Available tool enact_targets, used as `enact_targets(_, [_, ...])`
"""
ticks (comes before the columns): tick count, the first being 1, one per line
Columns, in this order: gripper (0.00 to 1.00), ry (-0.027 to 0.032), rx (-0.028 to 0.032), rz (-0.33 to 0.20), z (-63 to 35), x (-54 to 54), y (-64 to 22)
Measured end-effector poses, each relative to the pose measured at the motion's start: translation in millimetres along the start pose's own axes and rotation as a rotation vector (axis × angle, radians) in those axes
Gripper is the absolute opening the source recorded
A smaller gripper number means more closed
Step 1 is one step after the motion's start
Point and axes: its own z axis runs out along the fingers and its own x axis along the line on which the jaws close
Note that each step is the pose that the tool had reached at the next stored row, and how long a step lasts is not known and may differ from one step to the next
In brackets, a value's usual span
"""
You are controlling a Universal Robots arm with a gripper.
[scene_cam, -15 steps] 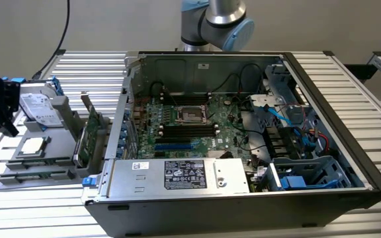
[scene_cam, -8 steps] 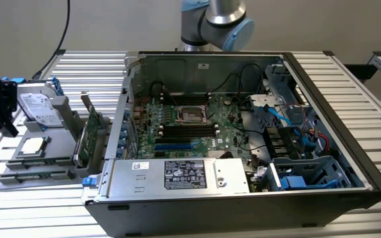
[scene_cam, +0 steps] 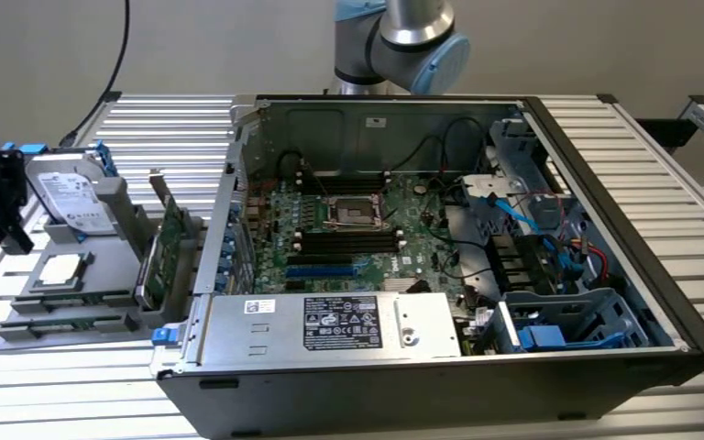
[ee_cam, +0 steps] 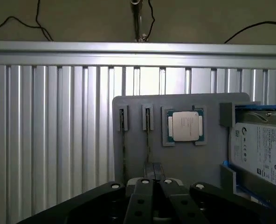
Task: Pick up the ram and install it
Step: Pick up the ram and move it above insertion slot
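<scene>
a: as we look over the slatted metal table [scene_cam: 658, 183], what we meet first is the open computer case [scene_cam: 327, 403], lying across the table's middle with its motherboard [scene_cam: 352, 252] facing up.

b: we agree. behind the case's far wall, by the table's back edge, rises the arm [scene_cam: 407, 41].

a: next in size we put the grey holder tray [scene_cam: 52, 337]. it lies just beside the case, toward the table's edge on the exterior view's left.

b: at the tray's far end we see the hard drive [scene_cam: 69, 197], propped in a grey stand. along the tray's side nearest the case the green expansion card [scene_cam: 171, 240] stands upright on its edge.

a: and the gripper [ee_cam: 153, 170]?

b: in the wrist view we find its fingers [ee_cam: 139, 203] pressed together, with nothing pinched between them.

a: where do we place the ram [ee_cam: 148, 120]?

b: it stands on its long edge in a slot at the tray's near end, opposite the hard drive. a second stick [ee_cam: 123, 120] sits parallel in the neighbouring slot, apart from it. the fingertips line up with the ram, though we cannot tell whether they touch it.

a: smallest, then, is the square processor [ee_cam: 184, 126], lying flat in its pocket between the ram and the hard drive.
</scene>
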Motion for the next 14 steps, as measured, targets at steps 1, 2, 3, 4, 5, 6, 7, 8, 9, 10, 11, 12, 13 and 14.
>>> enact_targets(1, [0.11,0.0006,0.0001,-0.013,0.0,0.0,0.0])
enact_targets(2, [0.11,0.0007,0.0001,-0.014,0.0,0.0,0.0])
enact_targets(3, [0.11,0.0008,0.0000,-0.014,0.0,0.0,0.0])
enact_targets(4, [0.11,0.0007,0.0001,-0.014,0.0,0.0,0.0])
enact_targets(5, [0.11,0.0008,0.0001,-0.014,0.0,0.0,0.0])
enact_targets(6, [0.12,0.0008,0.0001,-0.014,0.0,0.0,0.0])
enact_targets(7, [0.16,0.0007,0.0001,-0.014,0.0,0.0,0.0])
enact_targets(8, [0.23,0.0008,0.0001,-0.014,0.0,0.0,0.0])
enact_targets(9, [0.23,0.0008,0.0001,-0.014,0.0,0.0,0.0])
enact_targets(10, [0.23,0.0008,0.0001,-0.014,0.0,0.0,0.0])
enact_targets(11, [0.30,0.0008,0.0001,-0.014,0.0,0.0,0.0])
enact_targets(12, [0.30,0.0008,0.0001,-0.014,0.3,0.2,0.0])
enact_targets(13, [0.30,0.0007,0.0001,-0.014,1.4,0.8,0.0])
enact_targets(14, [0.30,0.0007,0.0003,-0.014,3.3,1.4,-0.1])
